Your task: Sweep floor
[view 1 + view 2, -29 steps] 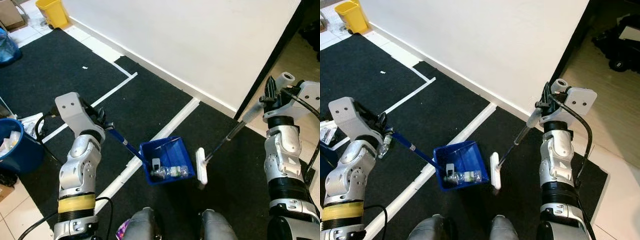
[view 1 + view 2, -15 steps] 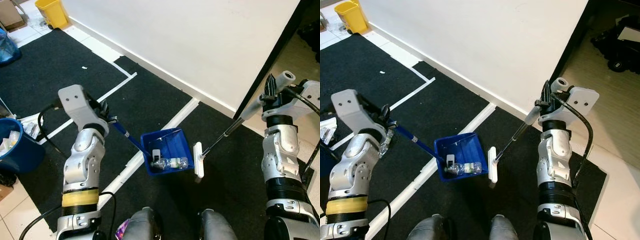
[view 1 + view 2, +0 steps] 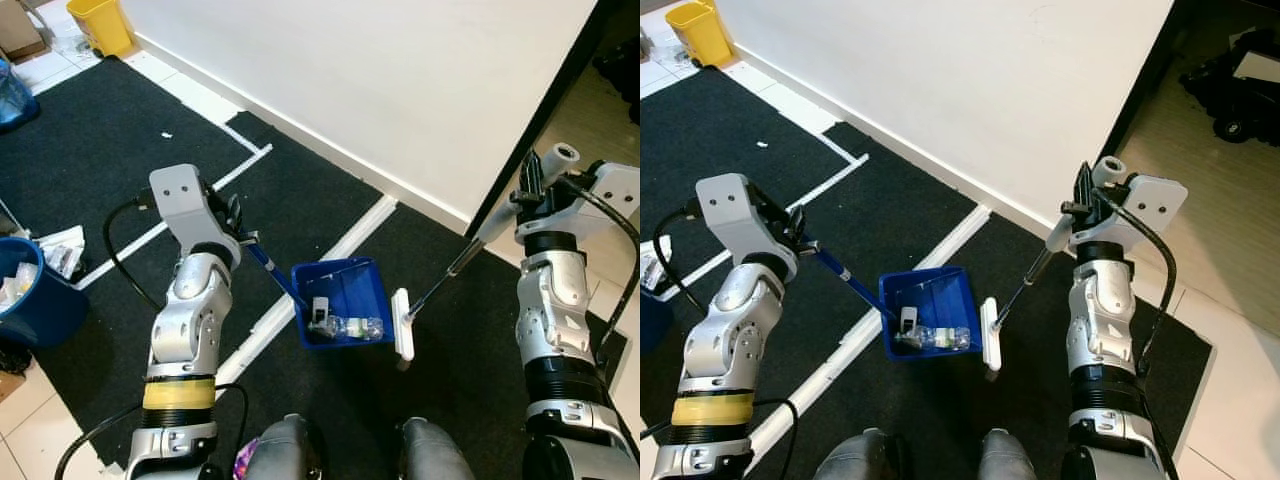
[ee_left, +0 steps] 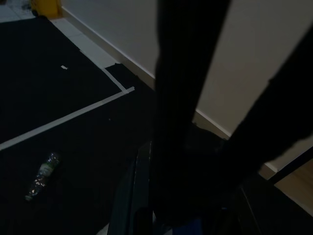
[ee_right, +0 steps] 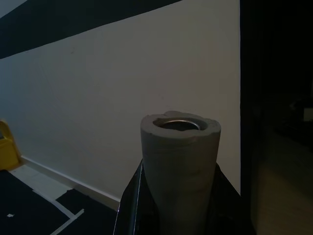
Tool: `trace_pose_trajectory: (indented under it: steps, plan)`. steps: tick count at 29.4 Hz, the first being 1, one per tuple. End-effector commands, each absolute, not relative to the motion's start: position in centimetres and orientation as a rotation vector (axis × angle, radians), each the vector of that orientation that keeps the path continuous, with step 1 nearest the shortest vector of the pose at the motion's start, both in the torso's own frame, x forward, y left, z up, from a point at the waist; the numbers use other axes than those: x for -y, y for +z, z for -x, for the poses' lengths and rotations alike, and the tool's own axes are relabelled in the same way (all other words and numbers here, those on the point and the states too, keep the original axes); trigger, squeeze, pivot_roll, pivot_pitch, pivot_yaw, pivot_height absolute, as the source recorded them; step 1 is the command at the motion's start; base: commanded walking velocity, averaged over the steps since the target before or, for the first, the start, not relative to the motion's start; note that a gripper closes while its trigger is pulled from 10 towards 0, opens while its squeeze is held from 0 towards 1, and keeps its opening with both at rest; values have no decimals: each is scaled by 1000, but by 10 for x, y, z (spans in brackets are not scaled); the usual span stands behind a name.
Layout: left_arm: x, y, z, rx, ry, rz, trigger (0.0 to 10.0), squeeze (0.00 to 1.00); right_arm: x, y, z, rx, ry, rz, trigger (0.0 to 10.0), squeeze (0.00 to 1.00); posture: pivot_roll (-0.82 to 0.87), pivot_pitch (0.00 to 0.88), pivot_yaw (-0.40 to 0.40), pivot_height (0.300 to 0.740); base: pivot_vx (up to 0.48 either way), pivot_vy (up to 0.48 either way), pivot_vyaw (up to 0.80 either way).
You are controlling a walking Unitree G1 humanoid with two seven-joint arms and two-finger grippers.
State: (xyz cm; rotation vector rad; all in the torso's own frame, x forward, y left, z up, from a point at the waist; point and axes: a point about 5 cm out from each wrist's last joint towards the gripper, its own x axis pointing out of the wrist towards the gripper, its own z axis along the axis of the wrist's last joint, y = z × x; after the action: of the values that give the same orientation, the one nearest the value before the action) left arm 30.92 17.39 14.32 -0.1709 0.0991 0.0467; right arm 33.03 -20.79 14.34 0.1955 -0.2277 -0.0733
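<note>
A yellow bin (image 3: 100, 24) stands in the far corner by the white wall (image 3: 400, 80). Black carpet (image 3: 90, 150) covers the floor, crossed by white tape lines (image 3: 240, 165). A blue bucket (image 3: 35, 300) sits at the carpet's edge, with what may be crumpled paper inside, and a white wrapper (image 3: 62, 248) lies just beside it. A small white scrap (image 3: 167, 135) lies on the carpet. A plastic bottle (image 4: 41, 175) lies on its side. A dark doorway (image 3: 1230, 70) opens past the wall's end.

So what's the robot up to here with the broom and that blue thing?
It is sweeping litter into a blue dustpan on the black mat. The left gripper holds the dustpan's long handle; the right gripper holds the broom, whose white head stands right beside the pan. A plastic bottle and some scraps lie in the pan.
</note>
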Motion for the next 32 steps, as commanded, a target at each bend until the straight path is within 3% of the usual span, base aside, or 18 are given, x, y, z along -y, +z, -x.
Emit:
trace_pose_trajectory:
  steps: [1,25,32]
  plan:
    - [-169,156,-310,-27,33,165,10000,0,204,150,-332,259,-65,-199,10000,0,43,76,1,740,0,0,0]
    - [-166,157,-309,4,49,117,10000,0,197,148,-335,246,-31,-177,10000,0,50,57,-14,740,0,0,0]
    - [-165,155,-308,7,43,116,10000,0,197,148,-335,244,-27,-168,10000,0,48,47,-13,740,339,0,0]
